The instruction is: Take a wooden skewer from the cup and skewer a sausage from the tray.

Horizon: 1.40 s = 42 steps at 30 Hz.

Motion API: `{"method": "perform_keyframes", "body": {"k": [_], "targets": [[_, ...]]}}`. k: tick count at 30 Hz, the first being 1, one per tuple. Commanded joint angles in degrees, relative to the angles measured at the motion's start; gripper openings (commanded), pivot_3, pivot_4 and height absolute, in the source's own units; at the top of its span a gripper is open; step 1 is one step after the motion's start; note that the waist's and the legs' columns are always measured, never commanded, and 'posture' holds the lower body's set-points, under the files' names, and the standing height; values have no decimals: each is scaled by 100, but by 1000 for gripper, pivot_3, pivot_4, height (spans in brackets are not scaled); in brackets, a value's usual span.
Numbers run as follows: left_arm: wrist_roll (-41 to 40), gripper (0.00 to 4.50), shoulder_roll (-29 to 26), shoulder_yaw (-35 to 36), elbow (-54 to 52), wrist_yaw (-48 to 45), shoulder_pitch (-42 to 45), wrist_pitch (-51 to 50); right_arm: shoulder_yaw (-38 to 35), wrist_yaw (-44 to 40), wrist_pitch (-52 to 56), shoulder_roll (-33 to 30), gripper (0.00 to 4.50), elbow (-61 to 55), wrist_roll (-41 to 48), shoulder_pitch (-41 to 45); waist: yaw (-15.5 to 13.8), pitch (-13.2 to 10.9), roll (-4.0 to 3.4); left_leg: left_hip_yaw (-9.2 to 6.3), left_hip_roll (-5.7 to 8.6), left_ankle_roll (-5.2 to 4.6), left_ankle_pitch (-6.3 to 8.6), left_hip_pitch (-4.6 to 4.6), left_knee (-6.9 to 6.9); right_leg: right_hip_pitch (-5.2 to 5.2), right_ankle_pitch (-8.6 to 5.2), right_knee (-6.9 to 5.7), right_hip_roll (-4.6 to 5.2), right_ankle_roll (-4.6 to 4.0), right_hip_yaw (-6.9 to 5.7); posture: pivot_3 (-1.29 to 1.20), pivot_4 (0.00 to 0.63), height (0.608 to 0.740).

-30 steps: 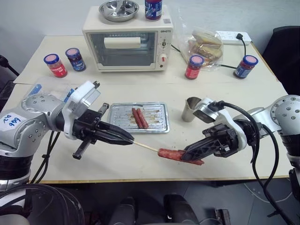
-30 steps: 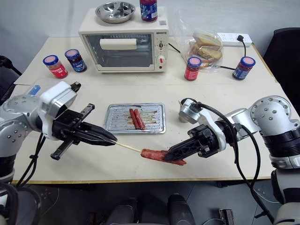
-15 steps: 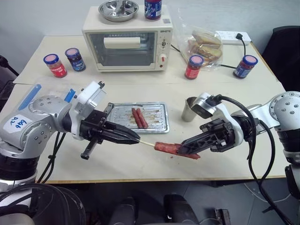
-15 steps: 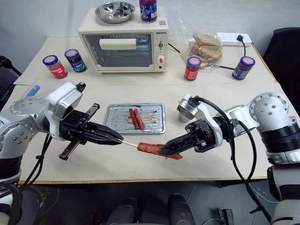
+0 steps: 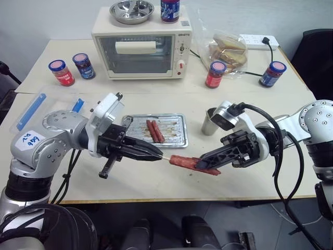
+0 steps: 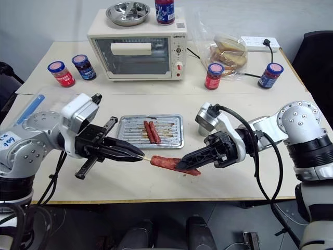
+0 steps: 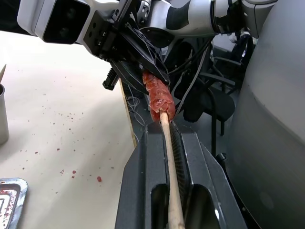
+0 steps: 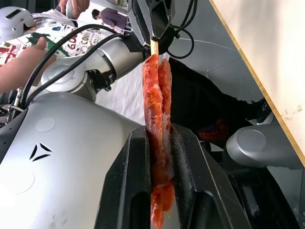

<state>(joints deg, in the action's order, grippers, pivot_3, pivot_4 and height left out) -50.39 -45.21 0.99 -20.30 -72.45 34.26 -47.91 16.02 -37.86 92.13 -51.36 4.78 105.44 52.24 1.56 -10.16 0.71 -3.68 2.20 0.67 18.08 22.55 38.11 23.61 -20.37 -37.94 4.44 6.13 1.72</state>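
Observation:
My left gripper point(image 5: 157, 154) is shut on the wooden skewer point(image 7: 167, 157), which points right, above the table's front edge. Its tip is stuck into the end of a reddish-brown sausage point(image 5: 186, 162). My right gripper point(image 5: 202, 165) is shut on the other end of that sausage point(image 8: 155, 119), held level and facing the left gripper. The left wrist view looks along the skewer into the sausage point(image 7: 157, 95). Behind the two grippers lies the silver tray point(image 5: 174, 136) with two more sausages point(image 5: 154, 130) in it. The steel cup point(image 5: 210, 123) stands to the tray's right, behind my right arm.
A white toaster oven point(image 5: 140, 49) stands at the back with a steel bowl point(image 5: 131, 10) and a jar on top. Red- and blue-lidded jars point(image 5: 62, 72) point(image 5: 215, 74) point(image 5: 272, 73), a bag of bread point(image 5: 229, 52) and a power strip point(image 5: 257, 40) sit around it. A clear box point(image 5: 36, 107) lies left.
The left gripper has moved right and the sausage a little left and up. The gap between the grippers has closed, and less of the skewer shows between them.

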Motion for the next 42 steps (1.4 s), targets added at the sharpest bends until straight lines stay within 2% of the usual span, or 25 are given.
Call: {"method": "perform_keyframes", "body": {"k": [1,7,9,14,17,20,23,26,30,34,38,42], "targets": [[-9,0,38,-18,-186,119,-32,65,-4,20,-95,-31,865,-130,402,85,0,0,0,0,0,0,0,0,0,0,0,0,0,0,0,0,150,740],[-112,0,-53,120,-71,159,-137,-70,0,167,-155,-116,2197,-101,470,53,3,0,0,0,0,0,0,0,0,0,0,0,0,0,0,0,150,740],[-134,0,-82,184,-46,185,-215,-91,-16,223,-173,-135,2840,-92,455,41,0,0,0,0,0,0,0,0,0,0,0,0,0,0,0,0,150,740],[-118,0,-129,328,8,277,-448,-96,-178,350,-208,-96,3896,-121,82,38,-2,0,0,0,0,0,0,0,0,0,0,0,0,0,0,0,150,740],[-146,0,-176,432,-20,337,-606,-117,-423,286,-291,-23,3896,-151,-394,124,1,0,0,-1,0,0,0,0,0,0,0,0,0,0,1,0,150,740],[-348,0,-228,732,-137,488,-893,-248,-686,-189,-546,-155,3896,-670,-1392,202,2,0,0,-1,0,0,0,2,0,1,0,0,0,0,0,0,150,740],[-623,0,-233,1041,-233,723,-1100,-397,-690,-778,-887,-434,3896,-1343,-2330,140,-8,0,0,-1,-1,0,0,3,-4,4,0,0,0,0,1,0,150,740],[-1021,0,-184,1504,-353,1131,-1393,-585,-654,-1649,-1812,-989,3896,-2275,-3460,-194,-22,0,0,-3,1,-1,1,7,-3,4,0,4,1,0,1,0,150,740],[-1452,0,-137,2075,-545,1672,-1892,-702,-803,-2316,-2730,-1426,3896,-2709,-4424,-576,-24,0,0,-4,1,-5,3,7,-3,2,0,8,2,1,1,0,150,740],[-1774,0,-28,2711,-684,2267,-2501,-690,-1166,-2522,-3066,-1457,4476,-2610,-4724,-563,12,0,-1,1,0,-3,2,0,-3,3,1,4,0,3,8,0,150,740],[-2088,0,276,3474,-654,3171,-3022,-512,-1417,-2232,-3691,-1118,4476,-2692,-5296,-555,-1,0,-1,2,-7,0,0,-8,-8,0,1,5,-3,3,7,0,150,740],[-2310,0,752,4096,-574,4245,-3273,-202,-1666,-1820,-3822,-662,4476,-2755,-5353,-547,-15,0,-1,1,-5,1,0,-11,-7,-5,1,5,-2,3,8,0,150,740]]}}
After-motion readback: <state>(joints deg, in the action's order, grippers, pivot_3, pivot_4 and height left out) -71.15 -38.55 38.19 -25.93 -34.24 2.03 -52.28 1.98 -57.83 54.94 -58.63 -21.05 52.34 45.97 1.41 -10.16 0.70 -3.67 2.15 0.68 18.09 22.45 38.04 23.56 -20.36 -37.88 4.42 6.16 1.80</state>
